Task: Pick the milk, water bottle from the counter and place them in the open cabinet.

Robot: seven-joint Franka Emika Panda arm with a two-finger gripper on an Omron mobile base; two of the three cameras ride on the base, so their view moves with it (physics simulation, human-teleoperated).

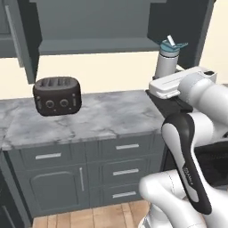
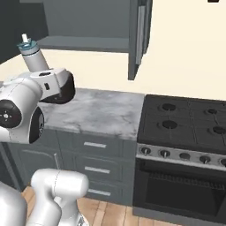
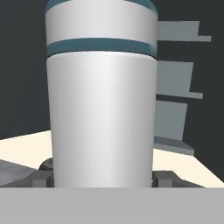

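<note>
Gripper [image 3: 103, 181] around water bottle [image 1: 167, 62], below open cabinet [image 1: 93, 44]

One water bottle [image 1: 167, 61], upper right of the frame. One toaster [image 1: 57, 95] on the desk [image 1: 111, 118], left of centre. One open cabinet [image 1: 89, 26] along the top. Three silver-handled drawers [image 1: 127, 170] stacked low in the middle. One stove [image 2: 185, 126] at right, four burners counted.
</note>
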